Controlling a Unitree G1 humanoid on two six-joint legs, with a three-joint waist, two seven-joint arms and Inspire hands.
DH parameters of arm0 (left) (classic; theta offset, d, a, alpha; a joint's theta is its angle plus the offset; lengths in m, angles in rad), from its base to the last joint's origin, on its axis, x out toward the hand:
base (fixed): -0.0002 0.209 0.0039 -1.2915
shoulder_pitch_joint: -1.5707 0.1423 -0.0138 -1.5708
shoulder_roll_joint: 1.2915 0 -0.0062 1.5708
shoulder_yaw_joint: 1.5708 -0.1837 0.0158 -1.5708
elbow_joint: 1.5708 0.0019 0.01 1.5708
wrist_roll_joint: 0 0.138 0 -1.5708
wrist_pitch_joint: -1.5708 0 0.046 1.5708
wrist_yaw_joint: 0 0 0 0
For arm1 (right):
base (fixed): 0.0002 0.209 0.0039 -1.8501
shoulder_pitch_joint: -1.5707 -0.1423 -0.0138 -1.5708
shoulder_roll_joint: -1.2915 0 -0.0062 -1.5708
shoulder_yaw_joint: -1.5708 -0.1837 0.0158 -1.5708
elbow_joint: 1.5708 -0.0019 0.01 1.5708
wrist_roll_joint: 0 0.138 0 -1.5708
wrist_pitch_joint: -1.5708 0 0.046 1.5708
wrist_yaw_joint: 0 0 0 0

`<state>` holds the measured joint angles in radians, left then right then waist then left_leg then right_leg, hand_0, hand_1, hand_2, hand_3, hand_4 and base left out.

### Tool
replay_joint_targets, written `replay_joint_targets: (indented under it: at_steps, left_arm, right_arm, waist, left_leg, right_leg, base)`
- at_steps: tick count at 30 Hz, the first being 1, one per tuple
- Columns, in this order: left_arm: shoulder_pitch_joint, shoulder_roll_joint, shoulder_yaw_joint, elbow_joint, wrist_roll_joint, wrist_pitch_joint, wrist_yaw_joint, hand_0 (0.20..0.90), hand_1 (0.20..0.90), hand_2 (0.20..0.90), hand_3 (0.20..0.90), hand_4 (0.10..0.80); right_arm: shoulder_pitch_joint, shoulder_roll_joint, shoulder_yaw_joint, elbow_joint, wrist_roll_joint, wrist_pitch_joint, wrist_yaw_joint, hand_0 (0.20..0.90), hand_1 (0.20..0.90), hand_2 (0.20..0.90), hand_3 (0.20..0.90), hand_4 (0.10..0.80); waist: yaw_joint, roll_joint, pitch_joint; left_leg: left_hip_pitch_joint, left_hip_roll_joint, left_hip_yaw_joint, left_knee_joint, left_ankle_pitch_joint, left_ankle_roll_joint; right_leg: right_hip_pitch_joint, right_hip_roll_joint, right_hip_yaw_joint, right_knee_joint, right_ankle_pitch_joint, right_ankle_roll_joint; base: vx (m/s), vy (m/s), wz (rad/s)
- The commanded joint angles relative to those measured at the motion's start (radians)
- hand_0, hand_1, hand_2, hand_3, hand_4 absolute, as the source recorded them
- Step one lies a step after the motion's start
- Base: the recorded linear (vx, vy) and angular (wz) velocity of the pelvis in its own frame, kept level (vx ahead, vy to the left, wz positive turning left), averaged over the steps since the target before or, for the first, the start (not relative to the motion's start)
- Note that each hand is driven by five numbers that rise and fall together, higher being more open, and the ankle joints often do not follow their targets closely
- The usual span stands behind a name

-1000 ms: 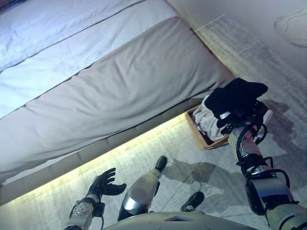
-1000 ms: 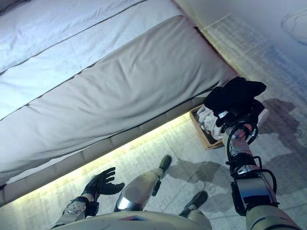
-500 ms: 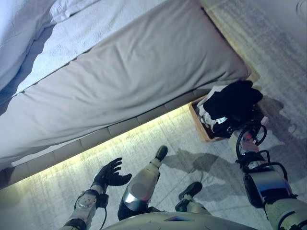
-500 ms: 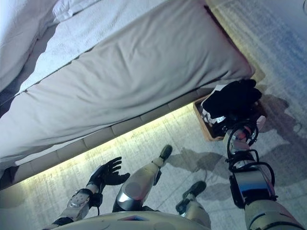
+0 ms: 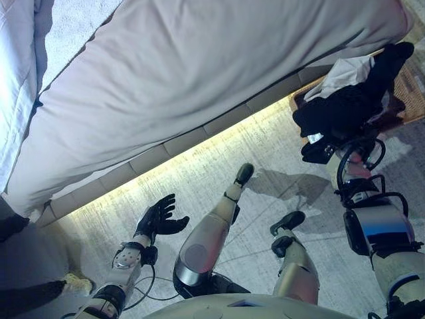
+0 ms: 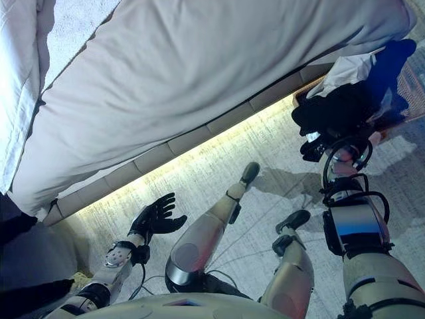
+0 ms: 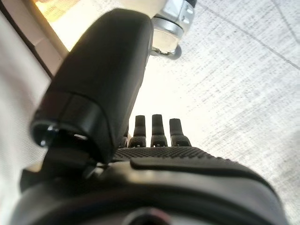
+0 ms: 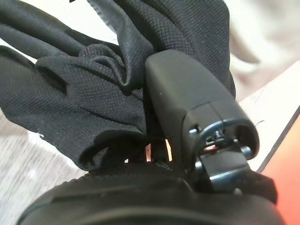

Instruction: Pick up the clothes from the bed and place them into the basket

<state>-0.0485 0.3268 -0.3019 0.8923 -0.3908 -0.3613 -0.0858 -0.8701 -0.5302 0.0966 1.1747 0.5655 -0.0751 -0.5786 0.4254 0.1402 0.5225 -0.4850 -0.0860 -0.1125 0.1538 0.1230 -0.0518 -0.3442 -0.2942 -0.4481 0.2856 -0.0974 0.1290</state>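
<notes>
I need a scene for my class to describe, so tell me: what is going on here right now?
A humanoid robot stands beside a bed. Its right hand is closed on a black garment and holds it over a wooden basket on the floor by the bed's corner; a white garment already lies in the basket. The left hand is open and empty, low over the carpet. A person's leg shows at the lower left edge.

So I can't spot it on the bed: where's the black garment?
The black garment is clutched in the right hand, over the basket beside the bed.
</notes>
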Motion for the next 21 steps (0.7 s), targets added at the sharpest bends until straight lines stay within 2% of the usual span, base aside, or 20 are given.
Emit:
replay_joint_targets:
  at_steps: [1,5,6,7,10,15,21]
  left_arm:
    - [0.07,0.051,-0.032,-0.037,-0.058,-0.047,-0.002,0.9,0.9,0.9,0.9,0.8]
    - [0.071,0.05,-0.042,-0.049,-0.083,-0.046,-0.002,0.9,0.9,0.9,0.9,0.8]
    - [0.07,0.05,-0.041,-0.051,-0.087,-0.044,-0.004,0.9,0.9,0.9,0.9,0.8]
    - [0.067,0.05,-0.04,-0.048,-0.093,-0.039,-0.013,0.9,0.9,0.9,0.9,0.8]
    - [0.065,0.05,-0.04,-0.043,-0.108,-0.019,-0.049,0.9,0.9,0.9,0.9,0.8]
    - [0.064,0.056,-0.042,-0.05,-0.124,-0.01,-0.057,0.9,0.9,0.9,0.9,0.8]
    - [0.064,0.051,-0.042,-0.058,-0.111,-0.007,-0.027,0.9,0.9,0.9,0.9,0.8]
  right_arm:
    - [-0.044,-0.133,0.059,-0.109,-0.063,-0.035,-0.016,0.3,0.3,0.3,0.2,0.1]
    - [-0.058,-0.152,0.06,-0.116,-0.069,-0.035,-0.005,0.3,0.3,0.3,0.2,0.1]
    - [-0.062,-0.156,0.06,-0.115,-0.071,-0.03,0.01,0.472,0.472,0.472,0.4,0.3]
    - [-0.068,-0.161,0.061,-0.112,-0.077,-0.02,0.026,0.9,0.9,0.9,0.9,0.8]
    - [-0.079,-0.18,0.071,-0.095,-0.079,0.043,0.082,0.9,0.9,0.9,0.9,0.8]
    - [-0.083,-0.198,0.082,-0.05,-0.086,0.046,0.122,0.9,0.9,0.9,0.9,0.8]
    - [-0.05,-0.206,0.048,-0.048,-0.082,0.005,0.026,0.9,0.9,0.9,0.9,0.8]
  waist:
    - [-0.025,0.032,-0.003]
    - [-0.031,0.04,-0.002]
    - [-0.033,0.042,-0.003]
    - [-0.035,0.045,-0.003]
    - [-0.041,0.05,-0.003]
    - [-0.044,0.05,-0.01]
    - [-0.048,0.051,-0.028]
  left_leg:
    - [-0.105,-0.032,0.006,0.112,-0.047,0.036]
    - [-0.098,-0.035,0.01,0.106,-0.047,0.035]
    - [-0.096,-0.036,0.012,0.106,-0.047,0.035]
    - [-0.092,-0.037,0.013,0.105,-0.048,0.034]
    - [-0.076,-0.038,0.02,0.101,-0.046,0.031]
    - [-0.053,-0.035,0.02,0.083,-0.042,0.029]
    - [-0.023,-0.032,0.014,0.071,-0.046,0.025]
  right_leg:
    - [-0.01,0.029,0.002,0.026,0.025,-0.035]
    - [-0.015,0.023,0.01,0.021,0.029,-0.028]
    - [-0.015,0.02,0.011,0.021,0.029,-0.027]
    - [-0.013,0.016,0.014,0.019,0.029,-0.025]
    - [-0.002,0.01,0.024,0.01,0.032,-0.019]
    - [0.018,0.008,0.031,-0.011,0.039,-0.012]
    - [0.047,0.006,0.032,-0.021,0.038,-0.009]
  base:
    - [-0.032,0.049,-0.02]
    - [-0.006,0.071,-0.02]
    - [0.01,0.084,-0.08]
    - [0.014,0.082,-0.11]
    - [0.031,0.07,-0.13]
    - [0.002,0.005,-0.01]
    - [0.04,-0.017,-0.02]
